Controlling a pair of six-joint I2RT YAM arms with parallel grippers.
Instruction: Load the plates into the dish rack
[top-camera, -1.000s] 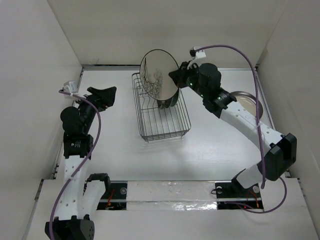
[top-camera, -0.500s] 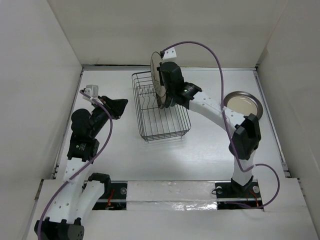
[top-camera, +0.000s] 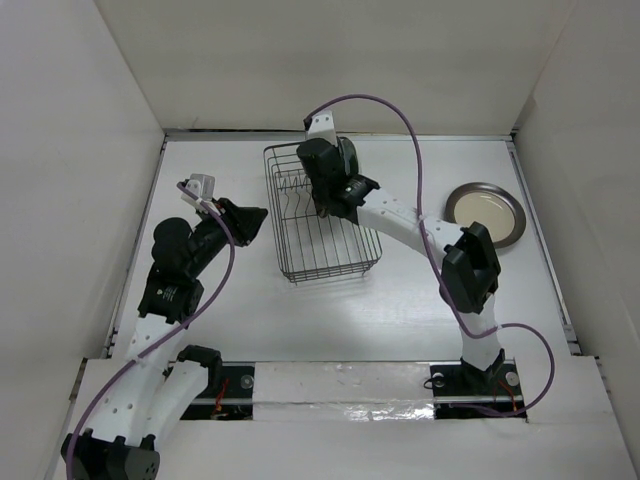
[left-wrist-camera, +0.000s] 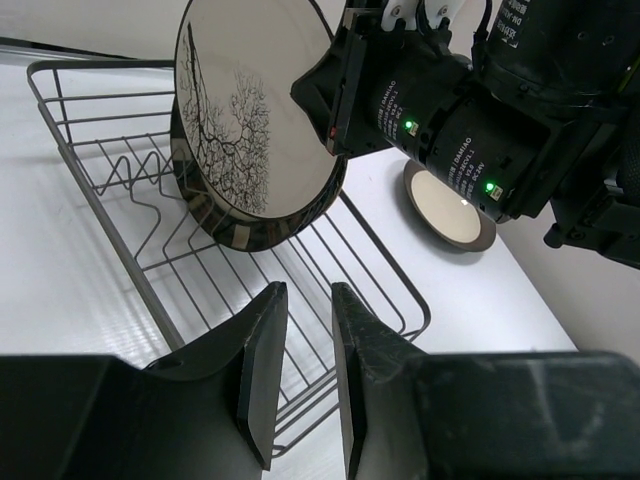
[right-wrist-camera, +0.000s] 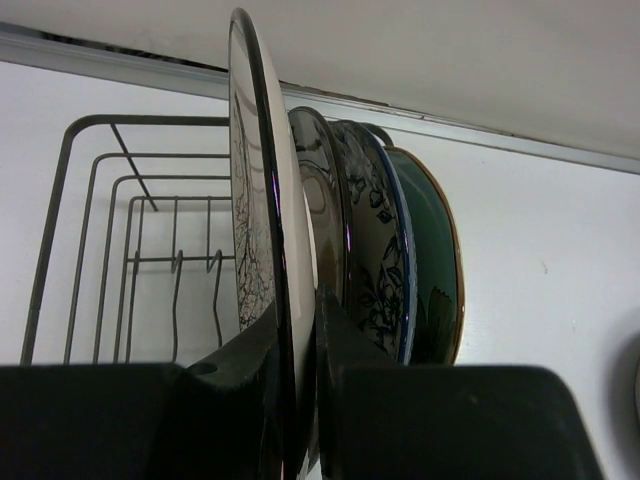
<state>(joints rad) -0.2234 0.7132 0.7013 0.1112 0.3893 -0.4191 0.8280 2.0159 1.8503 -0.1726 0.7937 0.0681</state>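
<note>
Branch-patterned cream plate (left-wrist-camera: 255, 120) pinched by right gripper (right-wrist-camera: 300, 340); left gripper (left-wrist-camera: 308, 300) slightly apart, seemingly empty.

The top view looks straight down from high at the near edge, taking in the whole table (top-camera: 250, 320). The left wrist view faces the dish rack (left-wrist-camera: 150, 215) from low and near. The right wrist view sits very close, edge-on to the branch-patterned plate (right-wrist-camera: 258, 230). All 3 views share the rack.

I see four plates upright in the far end of the dark wire dish rack (top-camera: 325, 245): a cream tree plate (right-wrist-camera: 255, 250), a dark-edged plate (right-wrist-camera: 316, 190), a blue flower plate (right-wrist-camera: 375, 235), a green plate (right-wrist-camera: 432, 270). A beige plate (top-camera: 485, 212) lies flat, well to its right
</note>
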